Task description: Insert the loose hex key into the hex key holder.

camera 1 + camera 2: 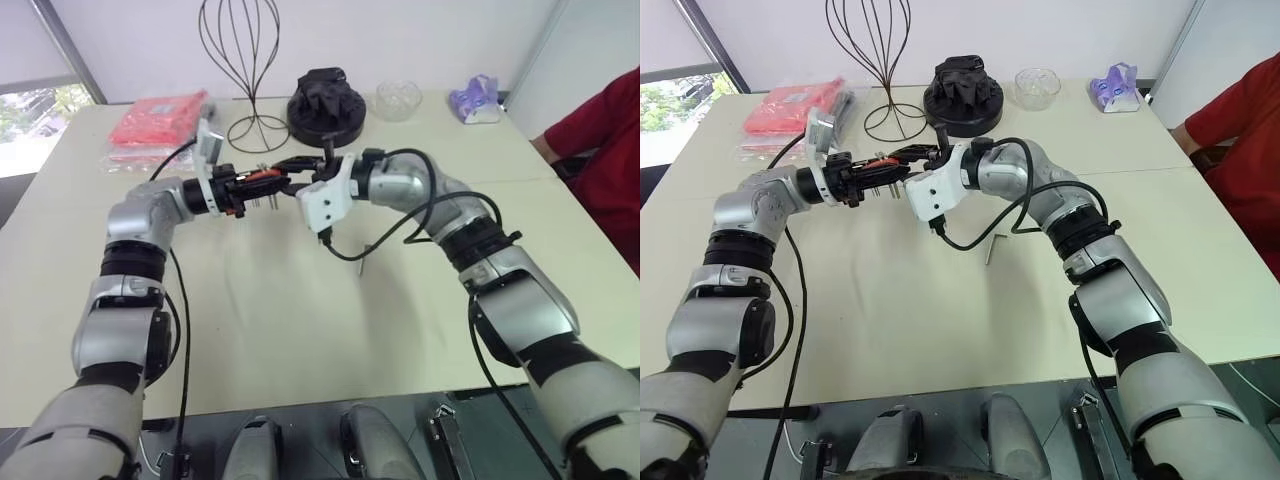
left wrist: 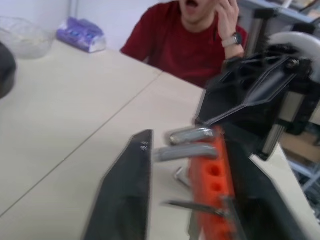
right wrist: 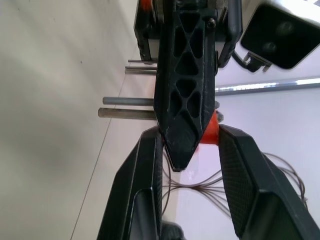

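Observation:
The hex key holder [image 1: 262, 176], a small orange block with thin grey keys sticking out, is held in the air above the middle of the table between my two hands. My left gripper [image 1: 250, 184] comes in from the left and is still closing on it; the left wrist view has the orange block [image 2: 212, 185] lying against one finger, with the keys reaching toward the other finger. My right gripper [image 1: 297, 168] comes from the right and is shut on the holder's end [image 3: 212, 131], overlapping the left fingertip. The loose hex key [image 1: 992, 247] lies flat on the table below the right forearm.
At the back of the table stand a wire stand [image 1: 240, 60], a black object on a round base [image 1: 325, 100], a glass bowl [image 1: 398, 98] and a purple packet [image 1: 473, 100]. Red packages [image 1: 160, 120] lie at the back left. A person in red [image 1: 610, 170] sits at the right.

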### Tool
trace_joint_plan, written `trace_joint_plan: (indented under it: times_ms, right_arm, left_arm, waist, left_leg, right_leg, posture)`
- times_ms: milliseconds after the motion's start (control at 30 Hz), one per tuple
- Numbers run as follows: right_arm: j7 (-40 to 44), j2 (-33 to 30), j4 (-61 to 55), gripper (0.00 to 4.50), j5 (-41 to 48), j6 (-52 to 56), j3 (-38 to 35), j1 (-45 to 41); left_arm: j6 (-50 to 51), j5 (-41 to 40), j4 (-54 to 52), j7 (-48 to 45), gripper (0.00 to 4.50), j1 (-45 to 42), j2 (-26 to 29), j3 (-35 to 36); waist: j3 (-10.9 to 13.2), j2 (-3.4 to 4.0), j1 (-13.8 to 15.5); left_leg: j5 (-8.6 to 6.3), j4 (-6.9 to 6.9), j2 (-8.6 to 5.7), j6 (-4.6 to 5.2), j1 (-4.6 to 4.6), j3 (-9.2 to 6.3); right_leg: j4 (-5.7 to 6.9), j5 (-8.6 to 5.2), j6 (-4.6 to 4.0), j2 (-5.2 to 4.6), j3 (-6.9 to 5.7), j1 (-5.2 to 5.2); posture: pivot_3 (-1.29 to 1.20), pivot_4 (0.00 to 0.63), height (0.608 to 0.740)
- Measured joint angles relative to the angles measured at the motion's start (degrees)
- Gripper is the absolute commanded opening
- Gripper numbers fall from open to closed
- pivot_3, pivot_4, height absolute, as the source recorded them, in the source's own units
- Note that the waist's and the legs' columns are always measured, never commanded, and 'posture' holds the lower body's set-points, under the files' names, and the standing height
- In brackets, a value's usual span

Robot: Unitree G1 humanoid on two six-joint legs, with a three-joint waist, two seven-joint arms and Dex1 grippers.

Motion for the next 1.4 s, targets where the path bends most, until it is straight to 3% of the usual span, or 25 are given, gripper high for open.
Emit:
trace_joint_plan:
  times_ms: [67,133,200,300,533,667,833,900,1033,1400]
  right_arm:
    - [-0.01,-0.01,-0.03,1.04,0.07,0.00,-0.02,0.06]
    - [0.05,0.00,-0.22,2.08,0.12,0.08,-0.02,0.27]
    - [0.35,0.06,-1.28,2.83,1.00,-0.20,-0.09,0.97]
    - [1.13,0.23,-2.98,4.48,1.98,-0.21,-0.08,1.23]
    - [4.98,-3.50,-8.95,4.48,3.32,7.31,-1.23,6.43]
    - [15.04,-4.28,-27.98,4.48,22.45,53.36,-14.39,21.07]
    - [16.45,-4.69,-50.22,4.48,39.13,112.77,-26.58,22.40]
    - [13.75,-4.43,-54.75,4.48,40.77,124.89,-28.60,23.67]
    - [7.57,-1.98,-55.39,4.48,41.64,132.22,-29.36,25.83]
    - [-2.95,4.81,-44.03,4.48,42.56,130.63,-30.38,23.63]
  left_arm:
    - [0.07,0.01,-0.08,0.01,0.04,0.01,0.00,0.02]
    - [0.29,0.00,-0.26,0.01,0.00,0.20,-0.01,0.02]
    - [0.31,0.03,-0.27,1.26,0.00,0.76,0.10,0.67]
    - [0.32,0.31,-0.26,2.44,0.00,1.34,0.09,0.67]
    - [-0.76,1.35,-1.47,2.78,0.00,1.88,0.89,0.47]
    - [-4.23,3.40,-6.76,3.12,0.00,4.93,2.89,-0.13]
    - [-5.90,3.89,-16.44,3.69,0.00,8.68,3.14,-1.80]
    - [-6.76,4.50,-20.13,4.93,0.00,10.51,3.13,-2.12]
    - [-7.58,5.18,-23.90,7.83,0.00,13.01,1.83,-3.31]
    - [-7.42,5.16,-29.52,14.45,0.00,18.16,-0.54,-3.65]
  waist:
    - [0.00,0.00,-0.07]
    - [0.00,0.00,-0.07]
    - [0.00,0.00,-0.10]
    - [0.00,0.00,-0.01]
    - [-0.01,-0.01,0.43]
    - [0.00,0.01,1.41]
    - [0.02,0.11,1.63]
    - [0.02,0.11,1.63]
    - [0.02,0.11,1.57]
    - [0.02,0.11,1.41]
  left_leg:
    - [0.00,0.00,0.00,0.00,0.01,0.00]
    - [0.00,0.00,0.01,0.00,0.01,-0.01]
    - [0.00,0.00,0.01,0.00,0.01,0.00]
    - [0.00,0.02,0.01,0.00,0.00,-0.03]
    - [0.00,0.05,-0.01,0.00,-0.02,-0.05]
    - [0.00,0.05,0.11,0.00,-0.03,-0.15]
    - [-0.15,0.05,0.08,0.27,-0.02,-0.23]
    - [-0.17,0.03,0.03,0.30,0.00,-0.19]
    - [-0.17,0.04,-0.04,0.31,-0.01,-0.08]
    - [-0.17,0.04,-0.02,0.31,-0.02,-0.05]
  right_leg:
    - [0.00,0.00,0.00,0.02,0.00,0.00]
    - [0.01,0.00,0.00,0.03,0.00,0.00]
    - [0.01,0.00,0.00,0.02,0.01,0.00]
    - [0.02,0.00,0.00,0.01,0.00,0.00]
    - [0.00,0.00,0.00,-0.03,-0.02,0.04]
    - [0.04,0.00,0.00,-0.10,-0.03,0.06]
    - [0.04,0.00,0.00,-0.13,0.01,0.02]
    - [0.03,0.00,0.00,-0.09,0.02,0.02]
    - [0.02,0.00,0.00,-0.01,0.03,0.02]
    - [0.03,0.00,0.00,0.02,0.02,0.01]
  posture:
    - [0.00,0.150,0.740]
    - [0.00,0.150,0.740]
    - [0.00,0.150,0.740]
    - [0.00,0.150,0.740]
    - [0.00,0.150,0.740]
    - [0.00,0.150,0.740]
    - [0.00,0.150,0.740]
    - [0.00,0.150,0.740]
    - [0.00,0.150,0.740]
    - [0.00,0.150,0.740]
